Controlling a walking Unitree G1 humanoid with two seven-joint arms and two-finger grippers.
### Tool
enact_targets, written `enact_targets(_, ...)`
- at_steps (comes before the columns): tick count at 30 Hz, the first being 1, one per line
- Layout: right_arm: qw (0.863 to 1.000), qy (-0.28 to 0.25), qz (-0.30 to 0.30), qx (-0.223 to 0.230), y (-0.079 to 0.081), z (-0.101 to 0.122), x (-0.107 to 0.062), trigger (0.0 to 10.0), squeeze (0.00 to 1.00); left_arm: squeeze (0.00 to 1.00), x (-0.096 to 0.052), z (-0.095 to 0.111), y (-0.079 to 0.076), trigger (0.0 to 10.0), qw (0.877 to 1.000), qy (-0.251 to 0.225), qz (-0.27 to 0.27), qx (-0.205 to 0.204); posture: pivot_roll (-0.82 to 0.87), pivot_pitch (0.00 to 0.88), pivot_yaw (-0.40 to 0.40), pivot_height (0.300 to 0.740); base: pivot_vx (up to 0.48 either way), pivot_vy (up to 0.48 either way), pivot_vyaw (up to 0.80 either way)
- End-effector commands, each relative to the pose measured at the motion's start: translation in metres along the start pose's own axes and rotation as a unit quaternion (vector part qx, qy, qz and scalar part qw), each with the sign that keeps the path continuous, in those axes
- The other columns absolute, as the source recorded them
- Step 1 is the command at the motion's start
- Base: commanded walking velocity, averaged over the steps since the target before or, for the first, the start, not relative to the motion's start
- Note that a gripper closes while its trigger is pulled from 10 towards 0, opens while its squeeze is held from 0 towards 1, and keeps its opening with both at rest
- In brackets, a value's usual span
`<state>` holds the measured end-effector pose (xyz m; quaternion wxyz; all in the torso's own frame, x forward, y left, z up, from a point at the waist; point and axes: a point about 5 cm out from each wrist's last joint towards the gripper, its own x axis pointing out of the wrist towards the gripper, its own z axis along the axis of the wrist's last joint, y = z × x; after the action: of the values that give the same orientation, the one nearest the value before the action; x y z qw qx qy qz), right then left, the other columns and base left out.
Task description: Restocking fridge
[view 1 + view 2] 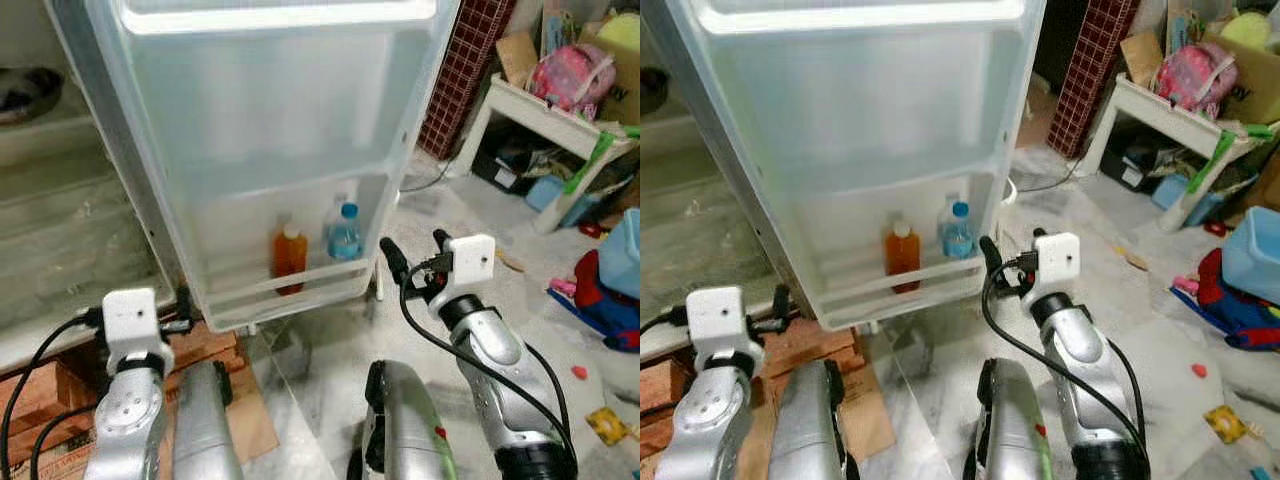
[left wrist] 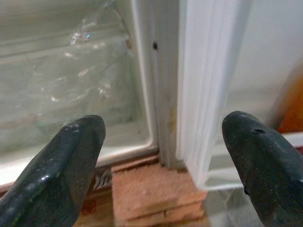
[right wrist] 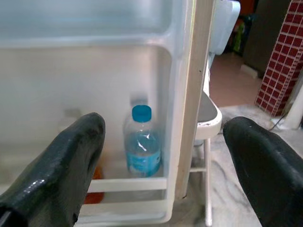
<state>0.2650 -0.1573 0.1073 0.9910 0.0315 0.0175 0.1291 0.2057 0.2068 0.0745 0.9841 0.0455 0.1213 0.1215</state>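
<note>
R fingers (image 3: 71,165): black, spread wide apart, holding nothing; fridge door's free edge seen between them in the wrist view.
R gripper (image 1: 412,258): raised just beside the door's outer edge, near the bottom door shelf, not touching it.
L fingers (image 2: 66,161): also wide apart, empty; door's hinge side and a brick block sit between them in the wrist view.
L gripper (image 1: 182,310): low, near the door's hinge-side bottom corner.
Water bottle (image 3: 142,144): clear w/ blue cap & blue label, upright in the bottom door shelf, at the end nearest the free edge.
Orange bottle (image 1: 290,258): orange liquid, pale cap, upright in the same shelf, just beside the water bottle on its hinge side; the water one's reflection behind it, blurry.
Fridge door (image 1: 260,120): white, open, inner side facing the robot; retaining bar runs across the front of the bottles.
Fridge interior (image 1: 60,200): to robot's left, pale shelves, a dark dish on an upper one.
Bricks (image 2: 151,189): reddish, under the fridge's front corner.
Floor (image 1: 470,210): pale marble-look.
White table (image 1: 550,115): well to the right, carrying a pink bag and boxes; clutter beneath it.
Blue bin (image 1: 625,250): far right edge, toys near it on the floor.
</note>
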Motion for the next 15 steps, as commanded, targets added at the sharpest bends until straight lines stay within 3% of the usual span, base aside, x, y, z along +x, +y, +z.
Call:
enact_targets(1,1.0,-0.003,-0.006,0.001,-0.005,0.005,-0.006,10.0,0.0,0.0,-0.004,0.003,0.0,10.0,1.0,-0.01,-0.009,0.004,0.06,0.0,-0.049,0.599,0.0,0.0,0.0)
enact_targets(4,1.0,0.011,-0.005,0.004,-0.005,0.0,-0.015,10.0,0.0,0.0,-0.008,-0.001,-0.002,10.0,1.0,-0.009,-0.02,0.015,0.06,0.0,-0.049,0.618,0.0,0.0,0.0)
enact_targets(15,0.998,0.052,-0.004,0.017,-0.002,-0.017,-0.016,10.0,0.0,0.0,0.0,-0.006,-0.008,10.0,0.999,-0.009,-0.037,0.037,0.06,0.0,-0.032,0.688,0.0,0.0,0.0)
